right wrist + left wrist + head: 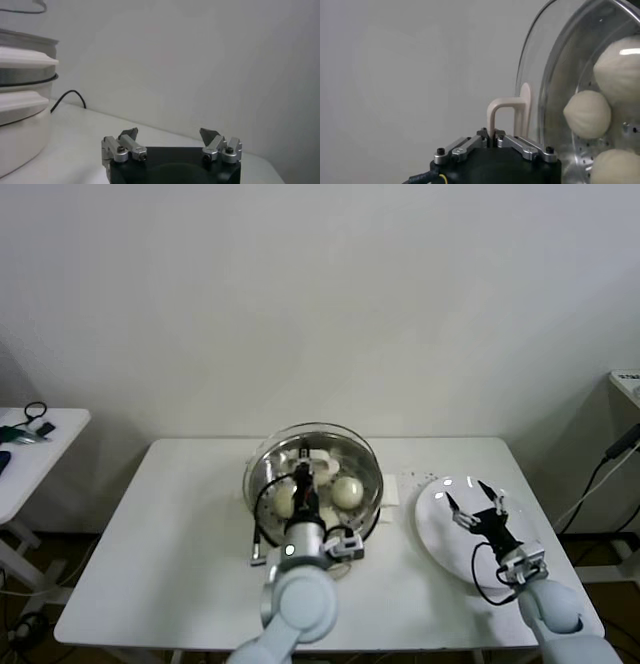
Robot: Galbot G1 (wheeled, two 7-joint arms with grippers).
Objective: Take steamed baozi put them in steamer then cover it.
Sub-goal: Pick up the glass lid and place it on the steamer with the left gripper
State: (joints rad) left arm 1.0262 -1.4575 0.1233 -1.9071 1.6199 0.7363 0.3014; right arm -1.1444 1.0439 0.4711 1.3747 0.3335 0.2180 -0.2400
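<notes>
Two hands are in view. The left hand (303, 474) is clenched on the cream-white bar handle (507, 117) of the cover (335, 446), holding the clear glass lid over the steamer (262, 484); in the left wrist view the lid's rim stands on edge beside the pot's mouth, so the lid is tilted and not seated flat. The right hand (478, 502) hangs released, fingers spread wide, over the flat white plate (432, 519), grasping nothing.

The steamer stands near the middle of the white desk (170, 534), closer to its back edge than its front. Bare desk lies open to the left of the pot, right out to the left edge. To the right the plate fills most of the space and reaches close to the desk's right edge. A narrow strip of bare desk separates pot and plate.

Counted: three steamed baozi (587, 113) show through the glass in the left wrist view, lying on the perforated tray; the head view shows only two clearly, the arm hiding the rest. One steamer, one cover, one plate. A second, smaller table (30, 454) stands apart at far left with a few small items on it.
</notes>
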